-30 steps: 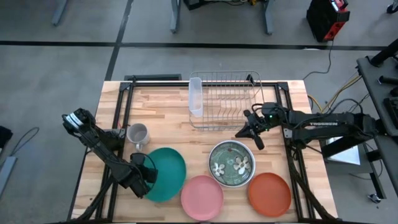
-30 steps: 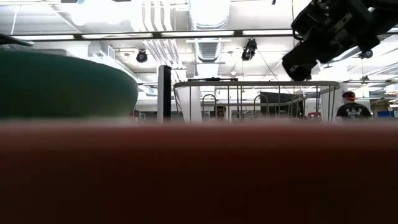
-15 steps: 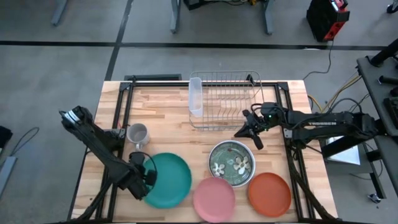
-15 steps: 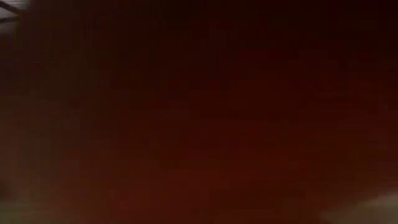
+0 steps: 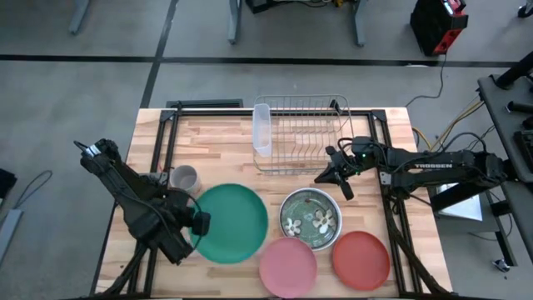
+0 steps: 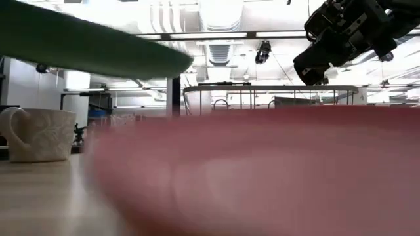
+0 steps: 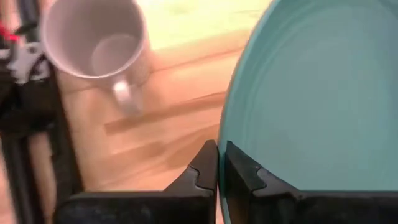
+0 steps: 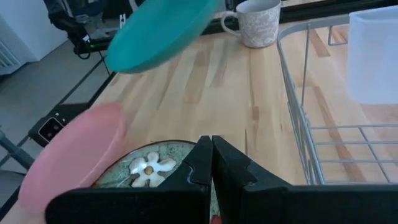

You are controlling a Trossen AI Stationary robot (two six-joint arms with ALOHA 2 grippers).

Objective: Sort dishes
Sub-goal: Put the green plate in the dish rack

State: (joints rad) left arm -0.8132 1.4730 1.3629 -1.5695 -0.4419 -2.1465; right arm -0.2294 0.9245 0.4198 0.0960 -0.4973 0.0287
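Note:
My left gripper [image 5: 198, 223] is shut on the large teal plate [image 5: 230, 223], which hangs in the air above the table's near left part. The pink plate [image 5: 287, 267] lies near the front edge, its rim against the dark green flowered plate [image 5: 311, 218]. To their right, the orange-red plate [image 5: 361, 260] lies flat. The white plastic bin stands upright at the left end of the wire rack [image 5: 304, 133]. My right gripper [image 5: 331, 177] hovers shut above the table, between the rack and the flowered plate [image 8: 149, 168]. My left gripper pinches the teal plate's left rim [image 7: 222, 163] between its two fingers, one inside and one outside the rim. The fingers point steeply down. The plate [image 6: 92, 46] is lifted clear of the table and tilts a little.
A small grey mug [image 5: 183, 177] stands on the table just beyond the teal plate's far left side. The rack fills the far middle of the table. Bare wood shows between the mug and the rack.
My left gripper has risen and gone a little toward the far edge, still shut on the teal plate. The plate has come up clear of the table and levelled out. The pink plate has slid toward the table's right edge, up against the flowered plate.

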